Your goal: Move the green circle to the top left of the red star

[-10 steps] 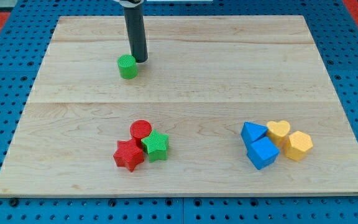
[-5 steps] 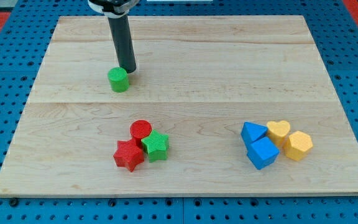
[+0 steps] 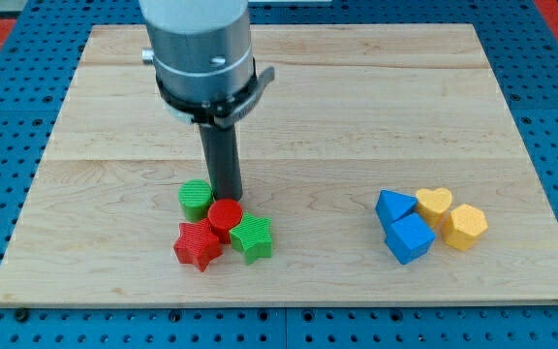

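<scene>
The green circle [image 3: 196, 199] sits on the wooden board, touching the red circle [image 3: 226, 215] on its left and just above the red star [image 3: 199, 245]. The green star [image 3: 253, 237] lies to the right of the red star. My tip [image 3: 227, 197] stands right beside the green circle, on its right, at the top edge of the red circle. The arm's grey body [image 3: 200, 48] fills the upper left of the view and hides part of the board behind it.
A cluster at the view's right holds a blue triangle [image 3: 392, 206], a blue cube [image 3: 410, 237], a yellow heart [image 3: 435, 203] and a yellow hexagon [image 3: 466, 227]. The board's edge [image 3: 260, 301] borders a blue pegboard.
My tip has moved down the board, pushing the green circle from the upper left to beside the red cluster. The red circle, red star and green star have shifted slightly.
</scene>
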Robot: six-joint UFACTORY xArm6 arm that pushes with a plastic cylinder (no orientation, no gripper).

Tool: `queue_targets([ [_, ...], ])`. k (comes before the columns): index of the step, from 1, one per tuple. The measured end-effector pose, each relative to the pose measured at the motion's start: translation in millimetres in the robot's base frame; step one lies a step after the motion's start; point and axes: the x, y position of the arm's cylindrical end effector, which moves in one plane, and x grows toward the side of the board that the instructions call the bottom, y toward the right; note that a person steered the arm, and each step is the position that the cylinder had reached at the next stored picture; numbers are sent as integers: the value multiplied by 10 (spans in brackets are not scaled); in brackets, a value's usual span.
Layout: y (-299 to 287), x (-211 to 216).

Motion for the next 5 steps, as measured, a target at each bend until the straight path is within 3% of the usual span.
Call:
queue_targets([
  [2,-135,-372],
  [4,-326,-46],
  [5,-332,-147],
])
